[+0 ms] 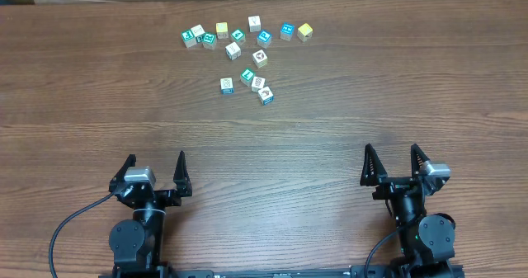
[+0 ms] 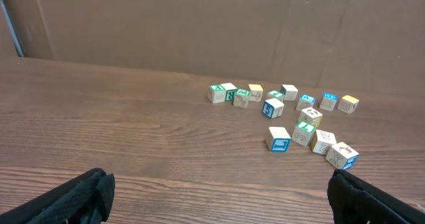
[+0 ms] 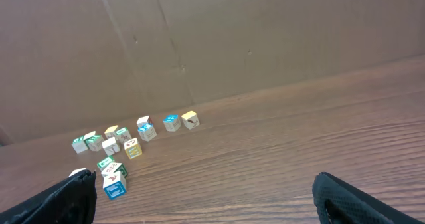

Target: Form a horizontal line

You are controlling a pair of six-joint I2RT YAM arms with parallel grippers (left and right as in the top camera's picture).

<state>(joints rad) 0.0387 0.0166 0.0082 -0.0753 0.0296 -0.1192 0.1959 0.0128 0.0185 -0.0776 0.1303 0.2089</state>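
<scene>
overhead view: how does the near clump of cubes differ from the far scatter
The near clump has four cubes packed close; the far scatter has about eleven, spread wide. The near clump lies closer to the arms than the far scatter. Both are small letter cubes, neither in a straight line.

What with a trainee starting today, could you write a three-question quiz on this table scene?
1. True or false: the left gripper holds a cube.
2. Seen from overhead, the rightmost cube is: A red, B yellow, C black.
3. Fill in: the right gripper has its jaws ____.
Key: 1 false; 2 B; 3 open.
</scene>
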